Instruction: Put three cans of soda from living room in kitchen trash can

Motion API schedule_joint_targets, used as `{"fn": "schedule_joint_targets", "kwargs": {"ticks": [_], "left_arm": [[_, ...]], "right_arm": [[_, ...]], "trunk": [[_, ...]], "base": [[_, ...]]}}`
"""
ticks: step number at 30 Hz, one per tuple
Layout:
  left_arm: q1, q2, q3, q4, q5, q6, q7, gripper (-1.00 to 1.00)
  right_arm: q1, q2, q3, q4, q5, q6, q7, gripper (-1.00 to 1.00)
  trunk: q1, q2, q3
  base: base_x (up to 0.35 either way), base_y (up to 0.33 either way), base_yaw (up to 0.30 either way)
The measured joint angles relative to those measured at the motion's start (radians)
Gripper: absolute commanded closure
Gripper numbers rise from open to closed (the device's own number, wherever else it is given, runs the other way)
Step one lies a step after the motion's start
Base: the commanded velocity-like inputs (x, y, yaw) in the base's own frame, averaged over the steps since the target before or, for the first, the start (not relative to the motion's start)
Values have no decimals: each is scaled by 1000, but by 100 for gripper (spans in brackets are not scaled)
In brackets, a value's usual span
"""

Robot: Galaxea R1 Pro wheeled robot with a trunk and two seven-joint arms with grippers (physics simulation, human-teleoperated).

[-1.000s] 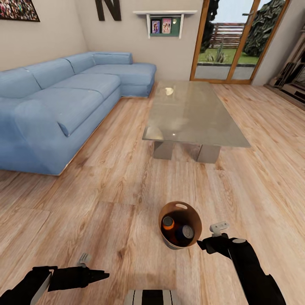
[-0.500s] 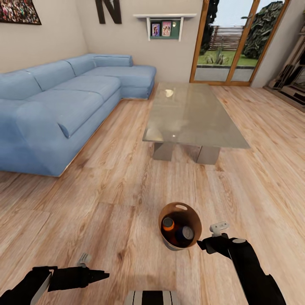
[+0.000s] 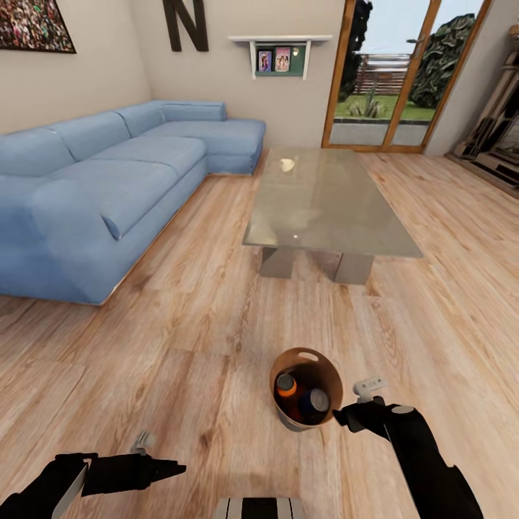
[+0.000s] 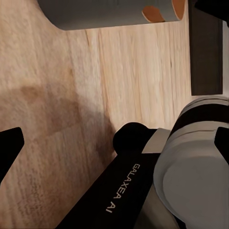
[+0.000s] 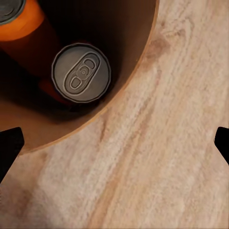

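Observation:
The tash can (image 3: pixel 284 417), pale outside and copper-brown inside, stands on the living room's wood floor just in front of me. Inside it an orange can of soda (image 3: pixel 286 383) and a dark blue one (image 3: pixel 316 401) stand upright. In the right wrist view I look down into the tash can (image 5: pixel 136 62) at an orange can (image 5: pixel 26 40) and a silvery can top (image 5: pixel 81 72). My right gripper (image 3: pixel 357 402) hovers open right beside the bin's rim; its fingertips (image 5: pixel 9 145) are spread wide with nothing between them. My left gripper (image 3: pixel 160 454) is open, low to the bin's left.
A low glass table (image 3: pixel 328 198) stands ahead of the bin. A long blue corner sofa (image 3: pixel 108 187) runs along the left. Wood-framed glass doors (image 3: pixel 393 72) are at the back right. The left wrist view shows the bin's grey wall (image 4: pixel 109 14) and my own base (image 4: pixel 191 171).
The whole picture has shifted slightly, so the camera has moved. The bin and its cans keep their places relative to one another.

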Motion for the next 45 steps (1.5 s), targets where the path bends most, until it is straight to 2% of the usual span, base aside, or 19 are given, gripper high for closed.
{"fn": "schedule_joint_targets", "kwargs": {"ticks": [5,23,45], "left_arm": [[0,0,0,0,1,0,0,-100],[0,-1,-1,-2,-3,0,0,-100],[0,-1,-1,0,-4,0,0,-100]], "right_arm": [[0,0,16,0,1,0,-2,-100],[0,0,20,0,2,0,-2,-100],[0,0,20,0,2,0,-2,-100]], "trunk": [[0,0,8],[-8,4,106],[-92,158,210]], "base": [[0,0,0],[0,0,0],[0,0,0]]}}
